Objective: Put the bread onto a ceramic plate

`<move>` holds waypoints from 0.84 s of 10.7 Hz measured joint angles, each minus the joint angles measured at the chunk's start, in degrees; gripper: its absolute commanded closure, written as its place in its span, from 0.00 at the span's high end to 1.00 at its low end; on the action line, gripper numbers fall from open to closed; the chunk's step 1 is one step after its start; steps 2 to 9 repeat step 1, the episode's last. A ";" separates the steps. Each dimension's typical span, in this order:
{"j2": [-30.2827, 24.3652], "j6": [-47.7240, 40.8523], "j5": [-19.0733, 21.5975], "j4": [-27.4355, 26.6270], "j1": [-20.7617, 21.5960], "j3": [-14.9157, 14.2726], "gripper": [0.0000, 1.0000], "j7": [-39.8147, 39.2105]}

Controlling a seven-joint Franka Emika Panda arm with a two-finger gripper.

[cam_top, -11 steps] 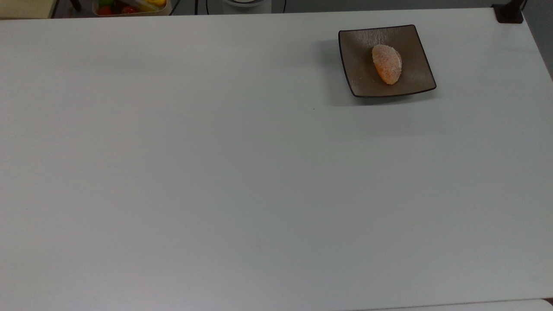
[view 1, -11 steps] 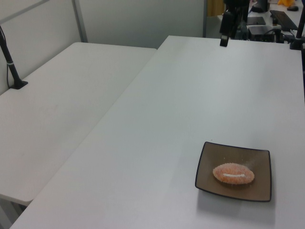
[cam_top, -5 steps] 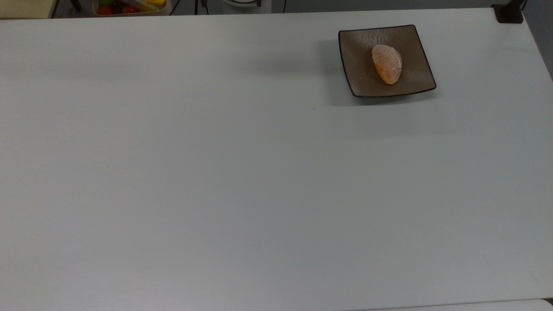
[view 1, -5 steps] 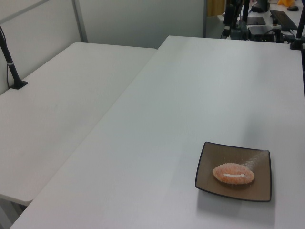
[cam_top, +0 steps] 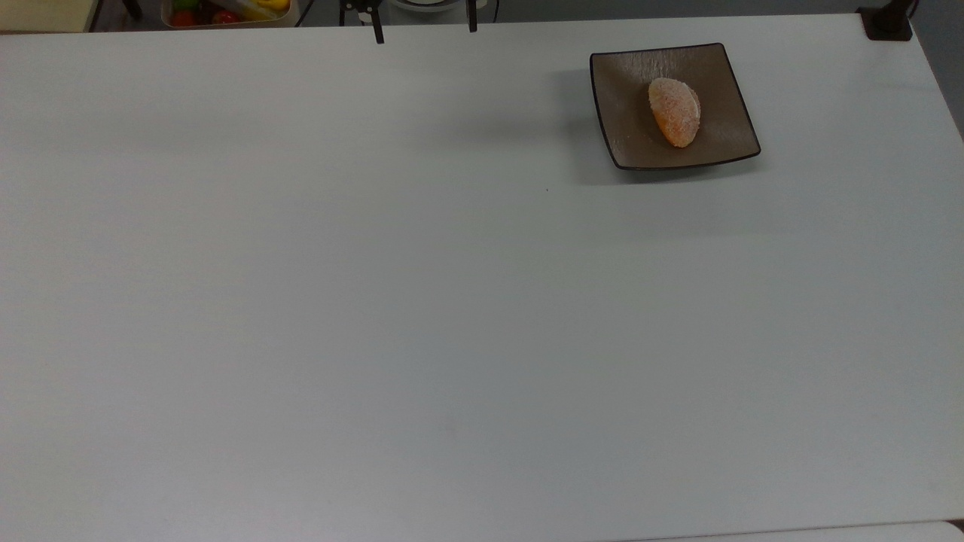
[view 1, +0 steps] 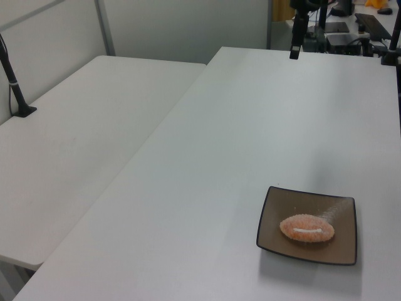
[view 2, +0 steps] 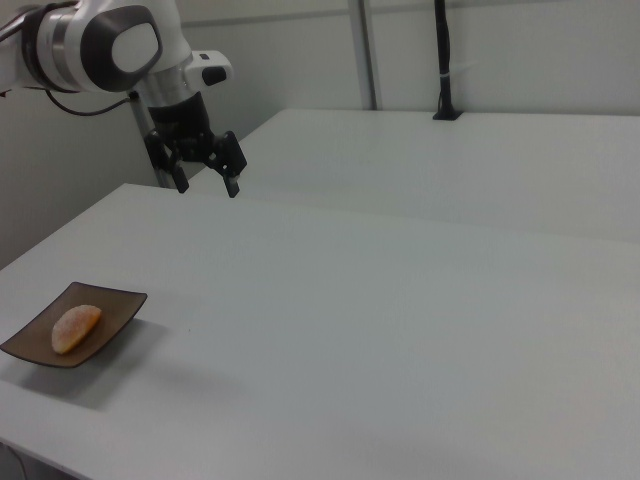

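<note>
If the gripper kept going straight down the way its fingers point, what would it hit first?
Most likely bare table. In the right view the open gripper points downward near the table's far edge, well away from the plate and the bread. Depth is unclear, so it might pass just off the edge.

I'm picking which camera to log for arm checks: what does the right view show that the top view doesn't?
The right view alone shows the arm's white body, with the open gripper hanging above the table's far edge, and a black pole behind. The top view alone shows a tray of coloured items beyond the table's top edge. Both show the bread lying on the ceramic plate, and the white table.
</note>
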 measured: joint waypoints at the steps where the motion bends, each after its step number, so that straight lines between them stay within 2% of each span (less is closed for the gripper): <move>1: 0.00 0.00 0.00 -0.02 -0.11 0.13 1.00 -0.30; 9: 0.00 0.00 0.00 -0.02 -0.11 0.13 1.00 -0.30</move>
